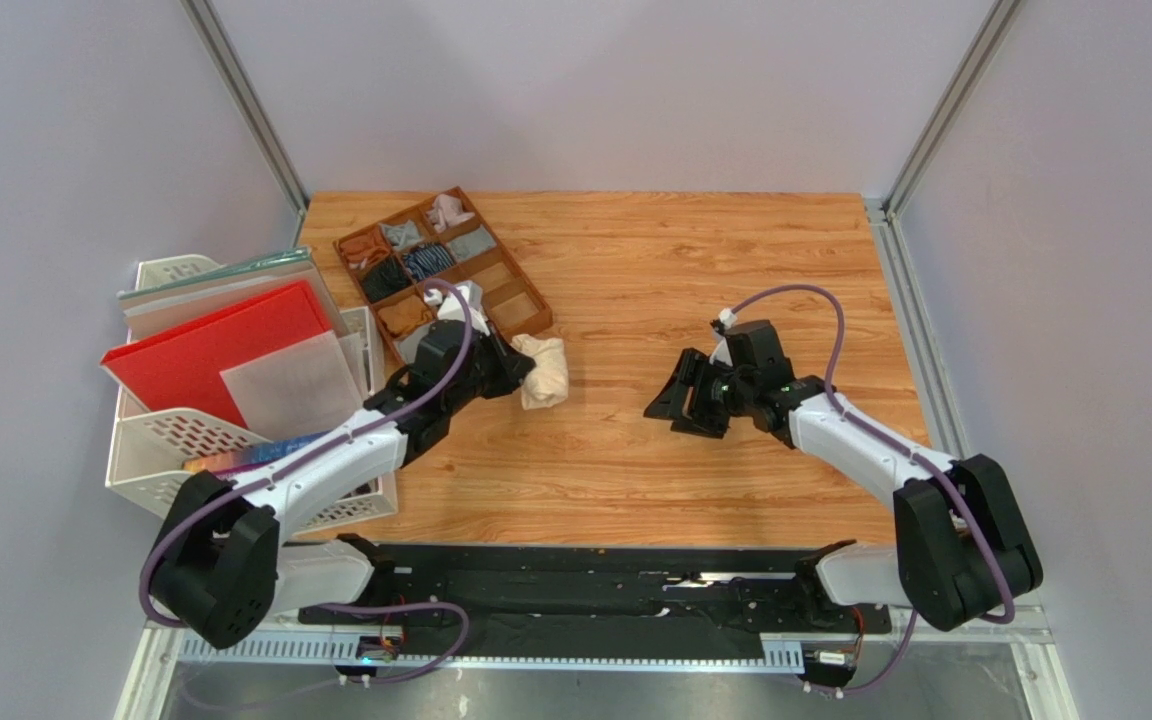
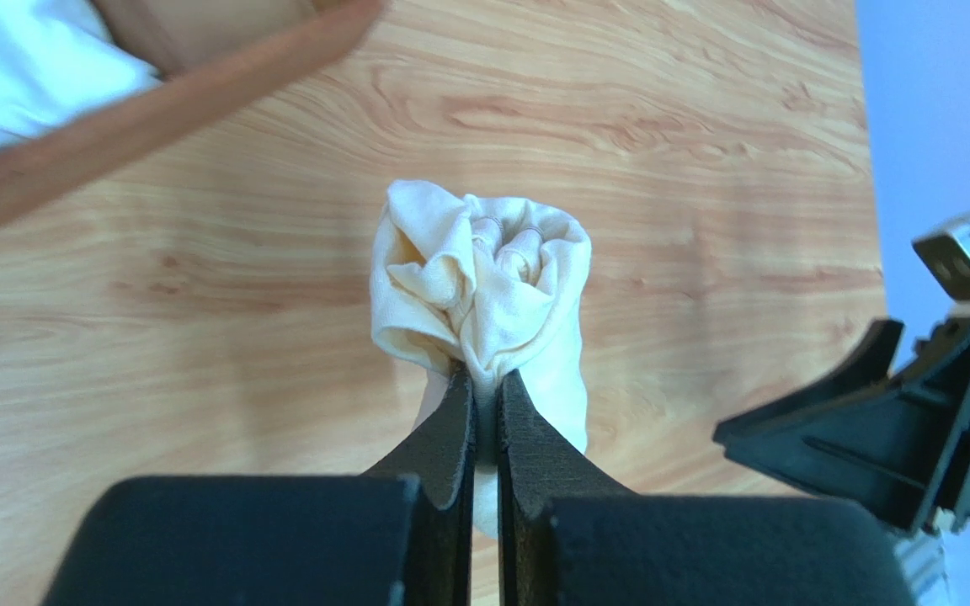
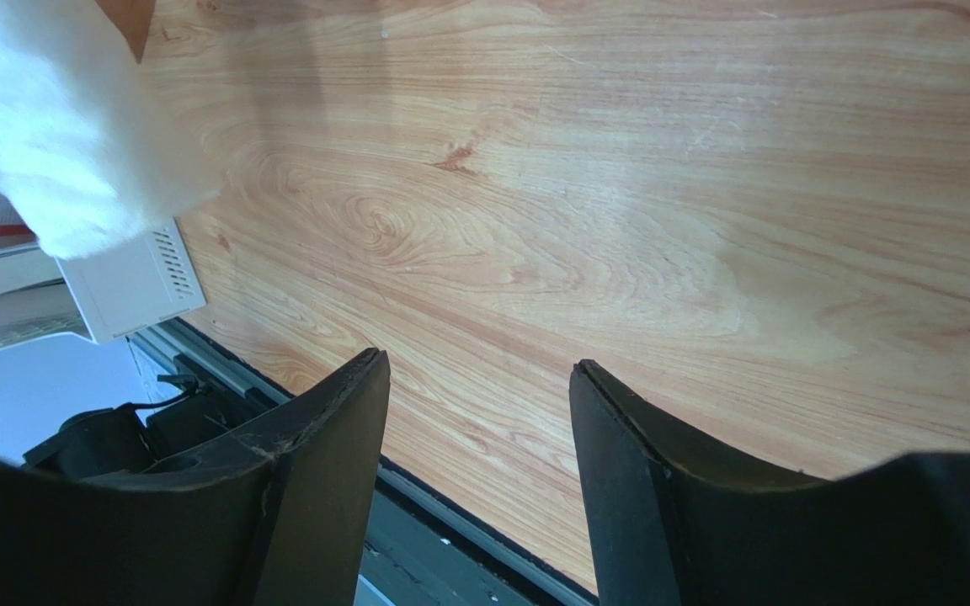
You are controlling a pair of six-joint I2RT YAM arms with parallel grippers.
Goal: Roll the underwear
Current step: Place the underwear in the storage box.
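Observation:
The cream-beige underwear [image 1: 545, 371] is a crumpled roll, just in front of the brown tray's near corner. My left gripper [image 1: 525, 368] is shut on it; in the left wrist view the fingers [image 2: 452, 423] pinch a fold at the roll's near end [image 2: 484, 284]. The roll hangs clear above the table. A white cloth [image 2: 16, 76] lies inside the tray, partly cut off by the frame. My right gripper [image 1: 675, 402] is open and empty, to the right of the roll, and its fingertips [image 3: 364, 379] are over bare wood.
The brown compartment tray [image 1: 515, 293] at the back left holds several small grey, brown and dark rolls. White baskets [image 1: 162, 443] with red and grey sheets stand at the left edge. The table's near edge and black rail [image 3: 452, 518] are close under my right gripper.

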